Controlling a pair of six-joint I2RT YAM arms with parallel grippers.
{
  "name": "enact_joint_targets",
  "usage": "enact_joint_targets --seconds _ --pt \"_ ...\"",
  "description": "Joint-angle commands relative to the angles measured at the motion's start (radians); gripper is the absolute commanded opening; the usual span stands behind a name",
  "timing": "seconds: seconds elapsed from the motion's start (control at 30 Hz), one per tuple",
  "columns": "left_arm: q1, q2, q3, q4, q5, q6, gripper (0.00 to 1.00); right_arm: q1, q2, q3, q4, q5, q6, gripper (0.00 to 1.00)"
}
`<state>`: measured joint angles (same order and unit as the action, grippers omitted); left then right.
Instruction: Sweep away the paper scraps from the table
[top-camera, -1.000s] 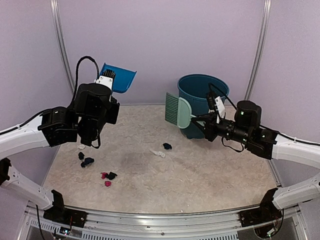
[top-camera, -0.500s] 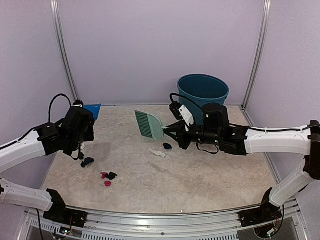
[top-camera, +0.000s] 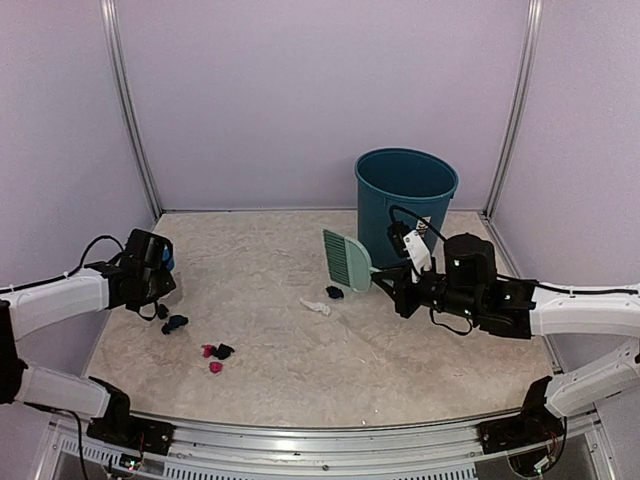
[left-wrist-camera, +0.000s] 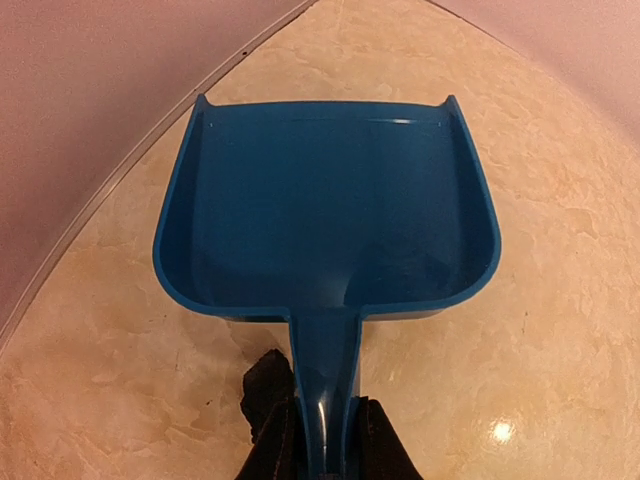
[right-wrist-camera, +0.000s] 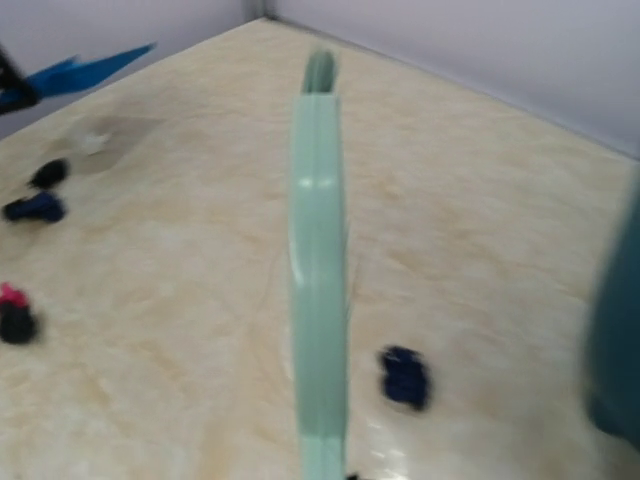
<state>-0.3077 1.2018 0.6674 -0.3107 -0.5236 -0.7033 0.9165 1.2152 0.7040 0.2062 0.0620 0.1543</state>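
My left gripper (top-camera: 152, 272) is shut on the handle of the blue dustpan (left-wrist-camera: 325, 210), which lies low over the table (top-camera: 400, 370) at its far left, mouth facing away from the wrist. A dark scrap (left-wrist-camera: 262, 385) lies just left of the handle. My right gripper (top-camera: 397, 285) is shut on the pale green hand brush (top-camera: 345, 260), held above the table in front of the bin. Paper scraps lie below it: a dark one (top-camera: 334, 292) and a white one (top-camera: 316, 306). More lie at the left: dark ones (top-camera: 176, 323) and pink and black ones (top-camera: 214, 353).
A teal bin (top-camera: 405, 195) stands at the back right, just behind the brush. Lilac walls enclose the table, and a silver rail (top-camera: 320, 440) runs along the near edge. In the right wrist view the brush (right-wrist-camera: 318, 270) is edge-on, with a navy scrap (right-wrist-camera: 405, 377) to its right.
My left arm has brought the dustpan down from high up to the table at the far left. My right arm swung the brush left over the table, then back right and lower.
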Motion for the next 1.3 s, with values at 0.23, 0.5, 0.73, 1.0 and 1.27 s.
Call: enact_joint_targets --seconds 0.23,0.5,0.73,1.0,1.27 --pt "0.117 0.116 -0.059 0.04 0.206 -0.13 0.0 0.007 -0.279 -0.136 -0.025 0.248 0.024 0.0" --pt "-0.041 0.1 -0.089 -0.022 0.291 -0.295 0.0 0.005 -0.375 -0.182 -0.049 0.327 0.016 0.0" --pt "-0.317 0.08 -0.067 -0.112 0.287 -0.532 0.0 0.005 -0.539 -0.234 -0.066 0.368 0.02 0.0" --pt "-0.638 0.196 0.09 -0.096 0.318 -0.663 0.0 0.004 -0.612 -0.265 -0.056 0.374 0.006 0.0" --pt "-0.705 0.28 0.376 -0.38 0.016 -0.557 0.0 0.004 -0.587 -0.253 -0.044 0.261 0.009 0.0"
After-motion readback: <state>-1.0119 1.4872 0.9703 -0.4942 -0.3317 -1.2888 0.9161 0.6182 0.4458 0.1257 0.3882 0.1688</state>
